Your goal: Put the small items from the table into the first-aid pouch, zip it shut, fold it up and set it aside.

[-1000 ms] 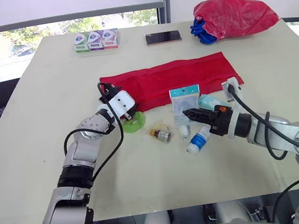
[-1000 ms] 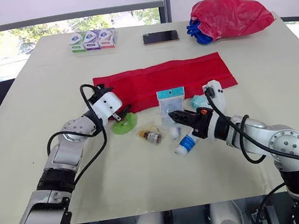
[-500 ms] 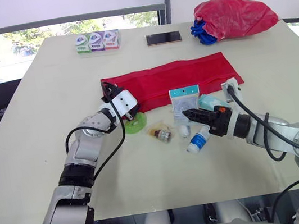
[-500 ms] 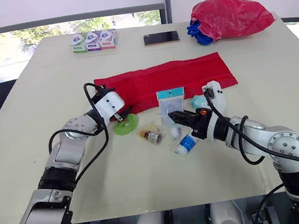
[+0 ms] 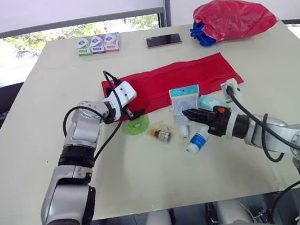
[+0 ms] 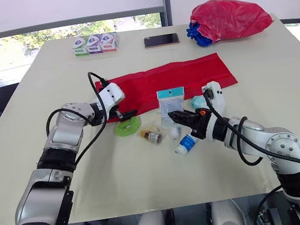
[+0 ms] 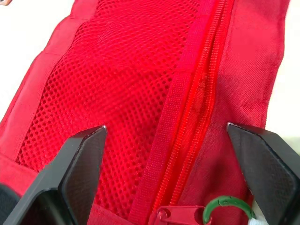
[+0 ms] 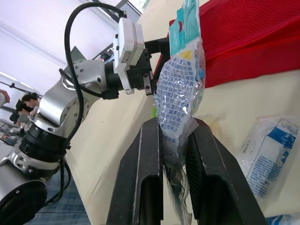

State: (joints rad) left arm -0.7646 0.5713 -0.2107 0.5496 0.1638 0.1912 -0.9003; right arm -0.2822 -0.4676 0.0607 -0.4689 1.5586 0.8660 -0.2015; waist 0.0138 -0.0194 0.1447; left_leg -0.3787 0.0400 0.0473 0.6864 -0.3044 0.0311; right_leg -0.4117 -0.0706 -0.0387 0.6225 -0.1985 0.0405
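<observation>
Left gripper [image 7: 166, 133] straddles pouch [image 5: 190, 75] edge; right [image 8: 176, 125] clamps packet [image 8: 180, 79]

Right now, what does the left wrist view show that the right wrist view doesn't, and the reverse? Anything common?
Left wrist view: the zipper track close up, its red pull with a green ring, framed by the left jaws standing wide open.
Right wrist view: the right jaws shut on a blue-printed packet held upright, the left arm beyond it, and a second packet lying flat on the table.
Both: the red pouch and its mesh panel.
</observation>
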